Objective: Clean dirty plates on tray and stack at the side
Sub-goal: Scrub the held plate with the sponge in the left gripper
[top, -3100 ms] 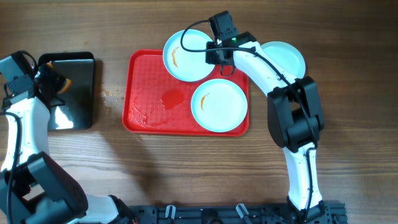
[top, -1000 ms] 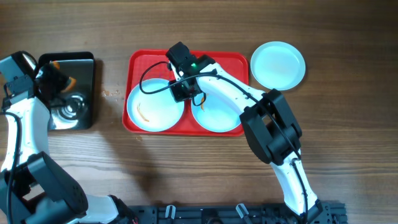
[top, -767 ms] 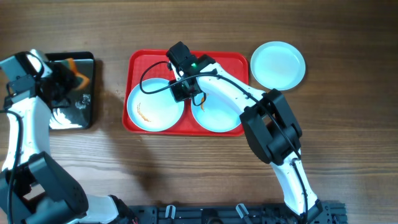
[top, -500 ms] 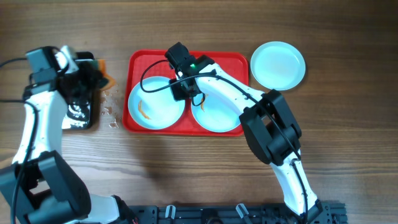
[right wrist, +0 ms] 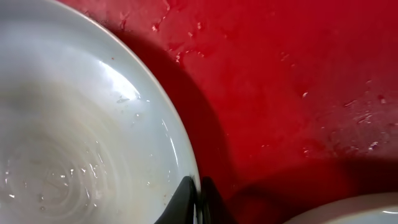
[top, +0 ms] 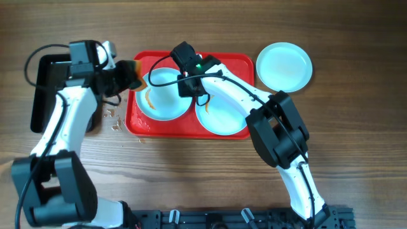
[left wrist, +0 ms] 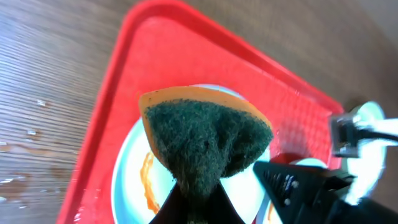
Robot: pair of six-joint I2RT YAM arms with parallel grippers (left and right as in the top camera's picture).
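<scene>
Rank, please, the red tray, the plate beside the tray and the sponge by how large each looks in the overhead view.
Largest: tray.
Next: plate beside the tray.
Smallest: sponge, clearly so, though held nearer the camera.

Overhead, the light is bright and even, coming from above. The counter (top: 203, 184) carries only soft, faint shadows, and wet patches on the tray (top: 245, 63) glint. The left wrist view is blurred. The counter's grain runs in streaks, the sponge (left wrist: 205, 140) stays fairly crisp, and a white shape at the right edge is blown out. The right wrist view is sharp and very close. The plate (right wrist: 74, 137) has a hard highlight and a deep shadow beside its rim, and droplets sparkle on the red.
</scene>
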